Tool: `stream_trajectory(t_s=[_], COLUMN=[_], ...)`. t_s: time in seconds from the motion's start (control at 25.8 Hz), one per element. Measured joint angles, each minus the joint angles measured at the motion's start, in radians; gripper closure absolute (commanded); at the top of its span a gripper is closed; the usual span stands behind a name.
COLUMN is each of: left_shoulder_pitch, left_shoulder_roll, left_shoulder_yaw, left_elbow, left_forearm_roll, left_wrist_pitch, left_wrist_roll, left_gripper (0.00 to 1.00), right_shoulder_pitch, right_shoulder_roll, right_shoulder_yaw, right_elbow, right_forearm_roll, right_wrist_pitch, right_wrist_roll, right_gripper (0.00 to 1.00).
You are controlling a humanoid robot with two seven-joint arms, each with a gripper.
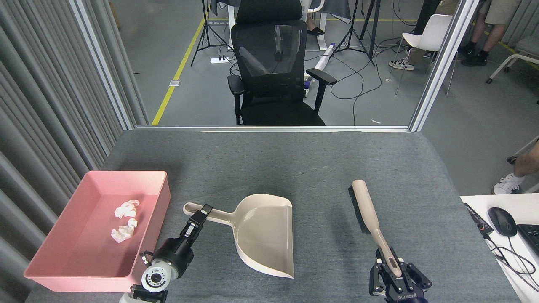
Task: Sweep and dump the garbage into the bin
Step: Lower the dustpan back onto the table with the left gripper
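Dump step judged complete: two crumpled white tissue wads (pixel 124 221) lay inside shallow pink plastic bin (pixel 147 248), left of left claw (pixel 198 219) clenched on beige plastic dustpan (pixel 263 235). Right claw (pixel 396 273) gripped beige long-handled brush (pixel 367 210). Next: set tools on grey surface (pixel 294 168), release.

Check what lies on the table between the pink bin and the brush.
In the head view, the beige dustpan lies between the pink bin and the brush, with the left gripper on its handle. The rest is bare grey table.
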Motion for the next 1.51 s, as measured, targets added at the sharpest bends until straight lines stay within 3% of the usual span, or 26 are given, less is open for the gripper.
stream_trajectory(t_s=[0.46,0.74,0.85,0.89,0.93,0.97,1.01,1.32,1.39,1.47,1.51], left_shoulder_pitch=[-0.006,-0.024,-0.025,-0.025,-0.025,-0.023,-0.02,0.032,0.044,0.057,0.063], left_shoulder_roll=[-0.044,-0.053,-0.053,-0.052,-0.051,-0.049,-0.048,-0.038,-0.037,-0.036,-0.036], left_shoulder_yaw=[0.036,0.06,0.064,0.065,0.066,0.066,0.066,0.059,0.057,0.056,0.055], left_elbow=[0.077,0.095,0.099,0.099,0.099,0.099,0.098,0.061,0.047,0.035,0.029], left_forearm_roll=[-0.012,-0.011,-0.01,-0.01,-0.01,-0.01,-0.01,-0.012,-0.013,-0.013,-0.013], left_wrist_pitch=[-0.029,-0.031,-0.031,-0.031,-0.031,-0.031,-0.03,-0.004,-0.001,0.007,0.011], left_wrist_roll=[0.066,0.081,0.083,0.083,0.083,0.083,0.083,0.076,0.073,0.07,0.068], left_gripper=[0.91,0.84,0.71,0.62,0.45,0.18,0.03,0.02,0.02,0.02,0.01], right_shoulder_pitch=[0.0,-0.001,-0.003,-0.004,-0.005,-0.006,-0.006,-0.007,-0.007,-0.007,-0.007], right_shoulder_roll=[0.004,0.002,0.006,0.007,0.008,0.009,0.01,0.013,0.013,0.016,0.019], right_shoulder_yaw=[0.001,0.011,0.023,0.03,0.037,0.044,0.05,0.077,0.079,0.079,0.079], right_elbow=[0.002,0.019,0.031,0.033,0.035,0.036,0.037,0.043,0.044,0.045,0.046], right_forearm_roll=[0.005,0.007,0.008,0.008,0.008,0.008,0.008,0.008,0.008,0.008,0.008], right_wrist_pitch=[0.002,0.002,0.002,0.002,0.002,0.002,0.003,0.017,0.019,0.02,0.02], right_wrist_roll=[-0.005,0.004,0.005,0.005,0.005,0.005,0.006,0.01,0.011,0.011,0.011], right_gripper=[1.0,1.0,1.0,1.0,1.0,1.0,1.0,0.97,0.78,0.44,0.35])
